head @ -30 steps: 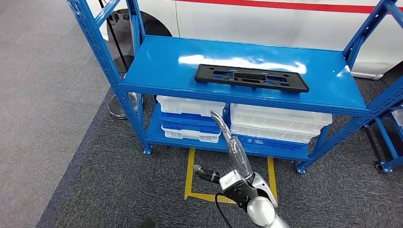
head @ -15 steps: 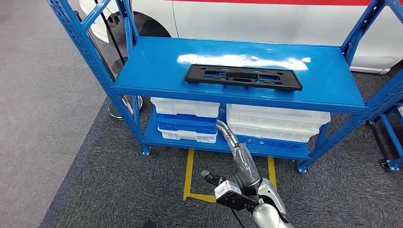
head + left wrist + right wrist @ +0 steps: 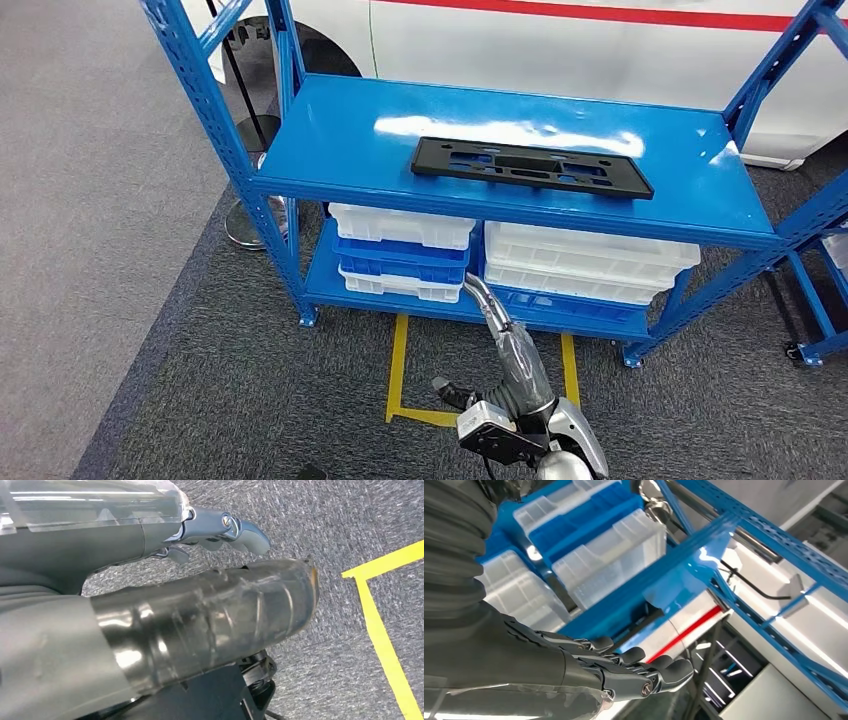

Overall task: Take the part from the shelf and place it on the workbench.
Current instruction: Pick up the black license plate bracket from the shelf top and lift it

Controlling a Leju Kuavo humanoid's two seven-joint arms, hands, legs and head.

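Part, flat and black, is lying on the top blue shelf in the head view, and the right hand is moving down below it, holding nothing. Left wrist view: the left hand is hanging over grey carpet, fingers straight, holding nothing. Right wrist view: the right hand's fingers are stretching out, side by side, near white bins.

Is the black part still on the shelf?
Yes. The black part lies flat on the blue shelf's top; the right hand is below, holding nothing.

Silver arm, grey ribbed cover, dark-fingered right hand (clear film over it); black cable
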